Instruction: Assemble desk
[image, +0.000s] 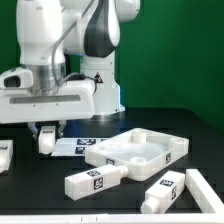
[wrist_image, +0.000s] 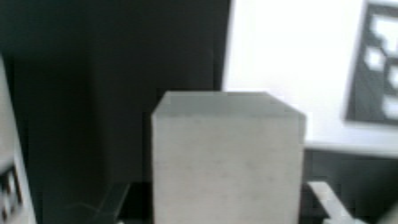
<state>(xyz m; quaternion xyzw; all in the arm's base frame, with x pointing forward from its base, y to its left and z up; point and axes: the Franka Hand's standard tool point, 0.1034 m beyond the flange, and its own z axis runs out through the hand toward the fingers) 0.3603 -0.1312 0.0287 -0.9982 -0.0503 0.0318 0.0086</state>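
Only ext. view: rimmed tabletop.

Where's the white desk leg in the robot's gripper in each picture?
Exterior view: the leg is low at the exterior view's left, in the gripper.
Wrist view: the leg is the big pale block in the centre, close up.
Shared landmark: the marker board, right beside the leg in both.

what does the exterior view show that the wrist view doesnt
Only the exterior view: the robot arm, the desk top and loose legs in front of it. Only the wrist view: the held leg close up, side-on between the fingers. Both: that leg in the gripper, over the dark table.
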